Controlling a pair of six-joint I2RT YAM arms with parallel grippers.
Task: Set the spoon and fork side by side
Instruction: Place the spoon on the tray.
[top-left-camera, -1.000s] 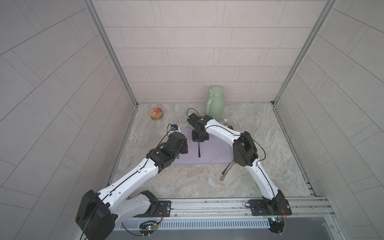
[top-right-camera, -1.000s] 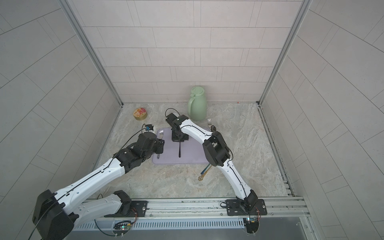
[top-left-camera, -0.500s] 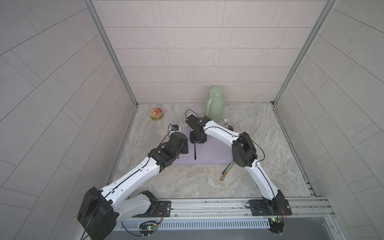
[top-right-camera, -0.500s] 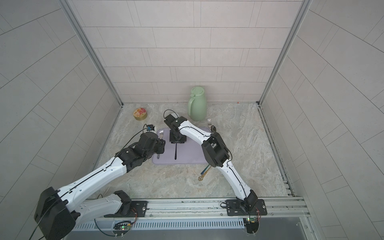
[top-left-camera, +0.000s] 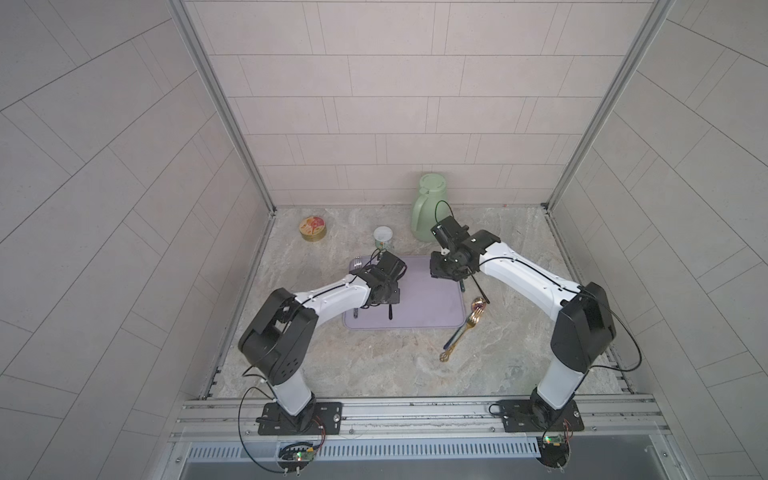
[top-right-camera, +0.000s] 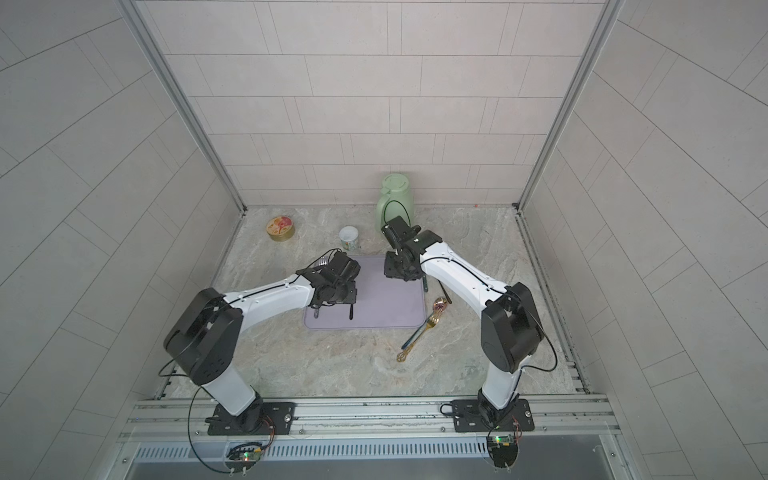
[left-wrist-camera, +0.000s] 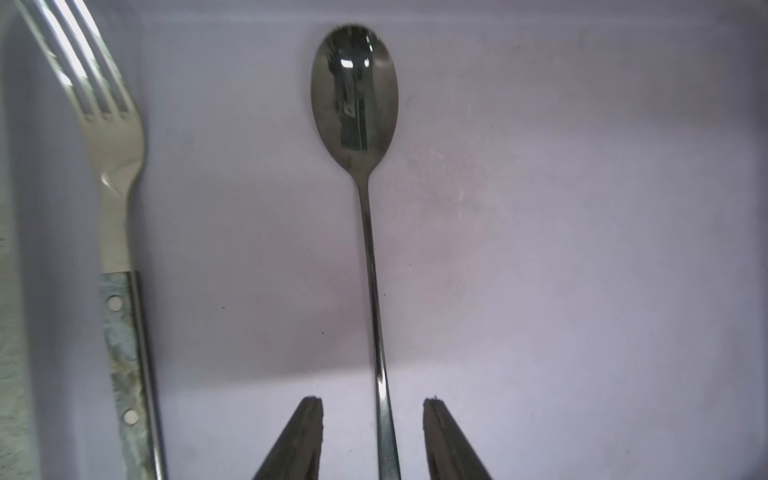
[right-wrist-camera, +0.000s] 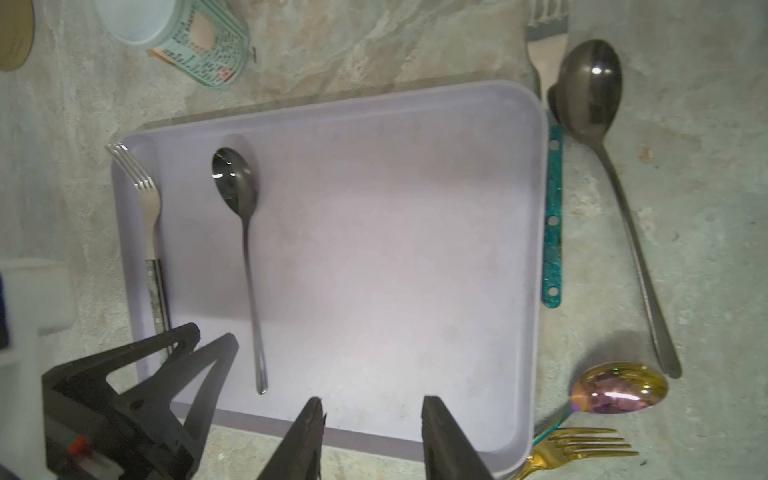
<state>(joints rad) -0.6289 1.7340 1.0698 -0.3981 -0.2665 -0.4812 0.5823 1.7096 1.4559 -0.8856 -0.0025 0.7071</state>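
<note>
Just left of centre in both top views, the silver fork with a mottled grey riveted handle (top-left-camera: 356, 262) lay along the left rim of the pale lavender plastic tray (top-left-camera: 424, 307). Its tines pointed to the upper part of the frame. To its right, on the tray floor, lay the slim dark polished steel spoon (left-wrist-camera: 365, 208), bowl up and pointing the same way as the tines. The two ran roughly parallel with a clear strip of tray between them, not touching.

The black left gripper (left-wrist-camera: 372, 405) hung low over the spoon's handle end. Its jaws stood apart on either side of the thin stem, with a gap showing on both sides, so it gripped nothing.

Further right, over the tray's upper right corner in a top view, the right gripper (top-right-camera: 399, 272) had its jaws apart and empty.

By the look of it the placing was nearly done, since spoon and fork sat side by side. Taking the spoon with the left gripper and shifting it closer to the fork still seemed left.

Right of the tray, on the marbled counter, a teal-handled fork (right-wrist-camera: 552, 216), a large dark spoon (right-wrist-camera: 602, 166), an iridescent spoon (right-wrist-camera: 619, 392) and a gold fork (right-wrist-camera: 582, 449) were spare.
</note>
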